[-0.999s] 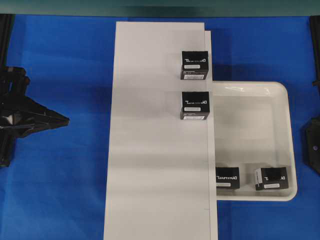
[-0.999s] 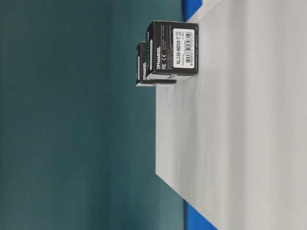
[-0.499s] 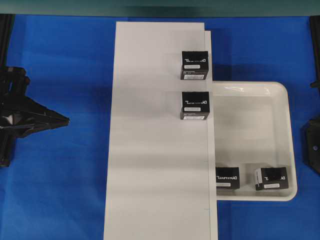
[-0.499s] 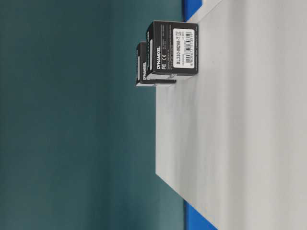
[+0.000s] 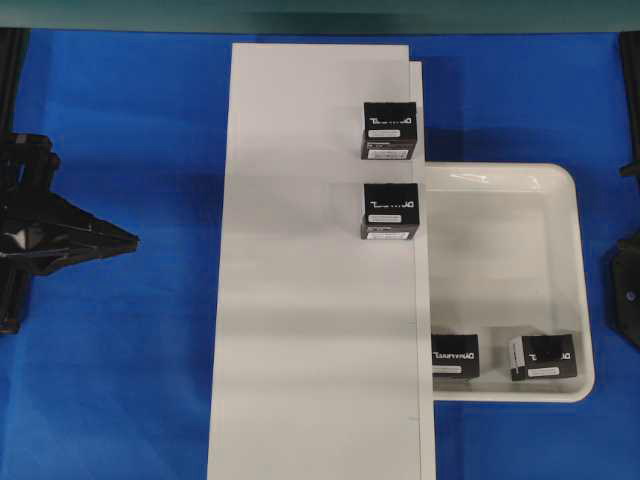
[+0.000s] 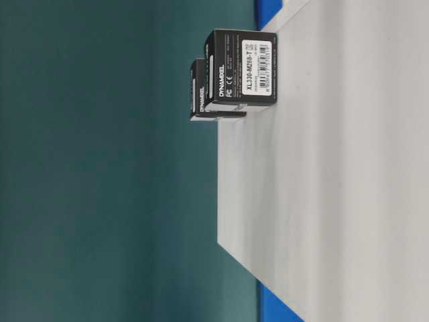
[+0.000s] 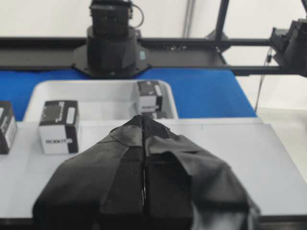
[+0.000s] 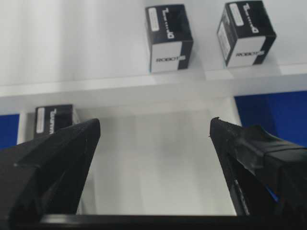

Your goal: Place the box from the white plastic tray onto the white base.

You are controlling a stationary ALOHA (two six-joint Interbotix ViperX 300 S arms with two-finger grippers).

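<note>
White and flat, the long white base (image 5: 310, 300) is the biggest thing on the blue bench (image 5: 150, 350), and it is bare except for two black boxes that stand in a row near its right edge, one at the far end (image 5: 389, 130) and one nearer the middle (image 5: 390, 211). Next biggest is the white plastic tray (image 5: 570, 280), which sits just beside the base on its right. It is shiny with a raised rim, and most of it is bare. Two more black boxes sit along its near rim. One box (image 5: 454, 356) is close to the base, and the other (image 5: 542, 357) sits near the tray's outer corner. I think either one could go next. A box like this looks like light, stiff card with flat sides, so it should be easy to lift. I would pinch it across two opposite flat sides, gently, so the card does not dent. The shiny tray floor may let it slide a little. The right tool (image 8: 153, 139) hangs out past the tray's right side with its jaws spread wide and nothing in them. The left tool (image 7: 144, 125) has its jaws pressed together and holds nothing, well apart from the boxes.
</note>
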